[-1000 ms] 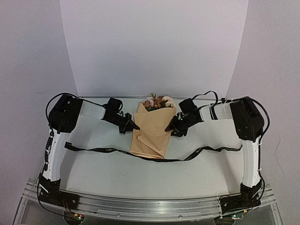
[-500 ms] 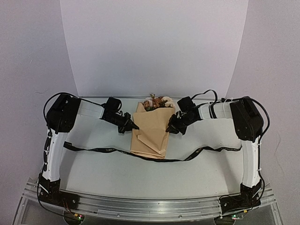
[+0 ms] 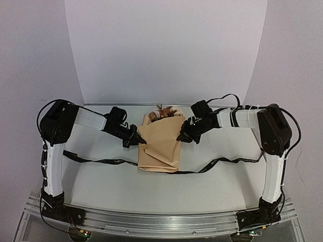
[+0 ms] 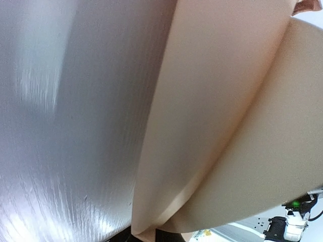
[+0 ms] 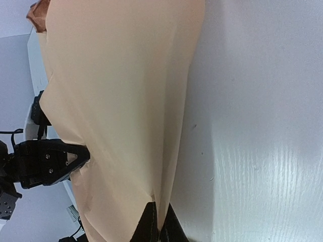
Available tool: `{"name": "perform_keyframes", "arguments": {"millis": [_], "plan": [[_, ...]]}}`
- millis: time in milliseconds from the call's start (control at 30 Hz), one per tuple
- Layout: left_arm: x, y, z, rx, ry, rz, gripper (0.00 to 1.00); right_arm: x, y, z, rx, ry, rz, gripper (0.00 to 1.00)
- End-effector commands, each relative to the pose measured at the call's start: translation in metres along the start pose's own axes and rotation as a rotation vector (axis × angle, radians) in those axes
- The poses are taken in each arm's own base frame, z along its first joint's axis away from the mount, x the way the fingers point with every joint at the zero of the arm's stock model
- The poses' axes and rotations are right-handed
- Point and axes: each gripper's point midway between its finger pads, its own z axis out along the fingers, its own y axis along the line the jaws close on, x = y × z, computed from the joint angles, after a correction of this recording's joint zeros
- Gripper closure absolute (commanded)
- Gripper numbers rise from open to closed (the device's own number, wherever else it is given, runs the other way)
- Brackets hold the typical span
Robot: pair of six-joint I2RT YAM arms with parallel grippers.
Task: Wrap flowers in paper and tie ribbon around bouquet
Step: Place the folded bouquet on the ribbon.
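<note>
Both end effectors are clenched on the paper (image 5: 116, 101). The left end effector (image 3: 137, 140) pinches its left edge and the right end effector (image 5: 156, 224) nips its right edge. The right wrist view shows the two tips closed with the sheet's border between them. The left wrist view shows only a dark sliver of finger at the bottom, with paper running into it.

Nearest the arm bases, the ribbon (image 3: 108, 161) lies slack across the surface (image 3: 101, 189) from left to right, with both ends free. At its middle it meets the near end of the bouquet (image 3: 160, 151); I cannot tell whether it passes beneath or just touches it.

The bouquet lies lengthwise at the middle of the surface, between the two end effectors, with its narrow end near and its wide end far. Its flaps are folded over one another into a loose cone.

At the far, wide end the flowers (image 3: 162, 112) poke out, cream and rust-brown. The cone is the only container here, and it holds them. Their stems are hidden inside, so how they lie cannot be told.

As I judge it, the wrapping is largely done (perhaps a last tuck or shift of the cone is in hand). The tying is not yet begun: the ribbon has to come up around the cone and be knotted.
</note>
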Motion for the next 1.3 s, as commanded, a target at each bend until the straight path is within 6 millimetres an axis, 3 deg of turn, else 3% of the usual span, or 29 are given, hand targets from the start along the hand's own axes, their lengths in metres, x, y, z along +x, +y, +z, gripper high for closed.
{"name": "perform_keyframes", "arguments": {"millis": [0,567,767,933,1067,1267], "plan": [[0.023,-0.011,-0.012,0.009,0.000,0.061,1.00,0.011,0.001,-0.022,0.026,-0.046,-0.010,0.96],[0.090,0.017,-0.014,-0.043,0.011,0.098,1.00,0.083,-0.025,-0.020,0.134,-0.056,-0.065,0.96],[0.104,0.024,-0.009,-0.048,0.008,0.114,1.00,0.098,-0.036,-0.019,0.167,-0.066,-0.076,0.96],[0.102,0.031,-0.010,-0.078,-0.024,0.122,1.00,0.104,-0.040,-0.017,0.182,-0.067,-0.087,0.93],[0.097,0.026,-0.009,-0.085,-0.042,0.149,0.91,0.101,-0.040,-0.017,0.188,-0.084,-0.095,0.89],[0.094,0.023,-0.015,-0.115,-0.093,0.179,0.69,0.097,-0.036,-0.024,0.181,-0.108,-0.116,0.67]]}}
